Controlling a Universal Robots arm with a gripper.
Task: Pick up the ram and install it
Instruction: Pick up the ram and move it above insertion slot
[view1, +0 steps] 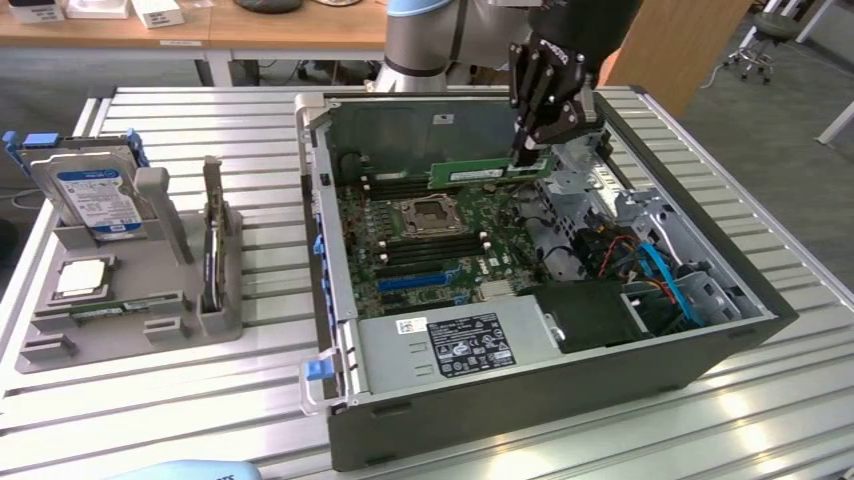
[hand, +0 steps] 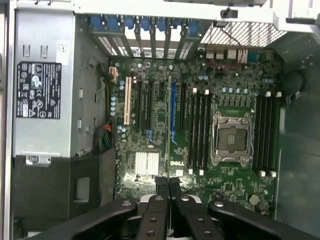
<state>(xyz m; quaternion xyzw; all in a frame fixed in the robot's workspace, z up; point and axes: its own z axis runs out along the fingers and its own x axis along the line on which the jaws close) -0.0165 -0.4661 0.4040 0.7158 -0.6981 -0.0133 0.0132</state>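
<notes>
The ram (view1: 474, 172) is a long green stick held level above the back of the open computer case (view1: 334, 300), over the motherboard (view1: 441, 240). My gripper (view1: 534, 157) is shut on its end at the exterior view's right. In the wrist view the gripper (hand: 169, 184) looks down on the board with its black fingers (hand: 155, 210) pressed together on a thin edge. Black memory slots (hand: 198, 130) run on both sides of the open processor socket (hand: 231, 139).
A grey holder (view1: 127, 290) at the exterior view's left carries a hard drive (view1: 94, 195) with a blue-and-white label, a square silver chip (view1: 83, 278) and a thin upright card (view1: 211, 230). The power supply (view1: 454, 345) and cables (view1: 661, 275) fill the case's near side.
</notes>
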